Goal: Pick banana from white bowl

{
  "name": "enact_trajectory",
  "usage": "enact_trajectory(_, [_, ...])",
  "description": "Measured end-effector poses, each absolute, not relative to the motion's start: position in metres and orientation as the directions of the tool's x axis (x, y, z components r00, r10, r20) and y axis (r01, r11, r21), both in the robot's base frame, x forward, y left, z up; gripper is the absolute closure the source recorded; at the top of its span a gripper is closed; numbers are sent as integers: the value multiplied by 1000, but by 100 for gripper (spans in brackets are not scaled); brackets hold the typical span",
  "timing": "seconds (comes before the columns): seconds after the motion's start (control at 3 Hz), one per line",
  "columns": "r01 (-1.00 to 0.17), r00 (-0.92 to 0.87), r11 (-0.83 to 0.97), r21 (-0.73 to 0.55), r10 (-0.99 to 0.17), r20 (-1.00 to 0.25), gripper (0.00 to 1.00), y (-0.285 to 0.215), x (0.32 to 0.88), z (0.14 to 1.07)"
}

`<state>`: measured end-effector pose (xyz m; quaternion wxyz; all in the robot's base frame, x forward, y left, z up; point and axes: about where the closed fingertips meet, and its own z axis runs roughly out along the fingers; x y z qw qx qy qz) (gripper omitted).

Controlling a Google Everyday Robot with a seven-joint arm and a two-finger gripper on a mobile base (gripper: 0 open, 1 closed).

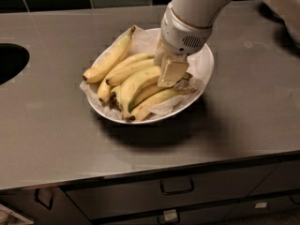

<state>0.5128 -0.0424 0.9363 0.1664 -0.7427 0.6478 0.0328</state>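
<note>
- Counter (56,125): flat, dull grey metal, smooth.
- Bowl (209,62): white, wide, shallow and round, lined with crumpled white paper (140,37).
- Banana (136,83): thick, curved, plain yellow; it lies mid-bowl among thinner bananas.
- Gripper (172,72): cream, blocky, over the banana's right end. I cannot tell whether it grips.

Matt metal counter (56,125), crumpled paper (141,39), smooth plastic gripper (171,73) over white bowl (209,76)
</note>
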Motion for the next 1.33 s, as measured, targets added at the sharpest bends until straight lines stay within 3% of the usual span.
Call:
enact_trajectory(1.0, [-975,168,-121,-186,-950,-263,57,-36,515,927])
enact_trajectory(1.33, [-975,168,-121,-186,-950,-263,76,-36,515,927])
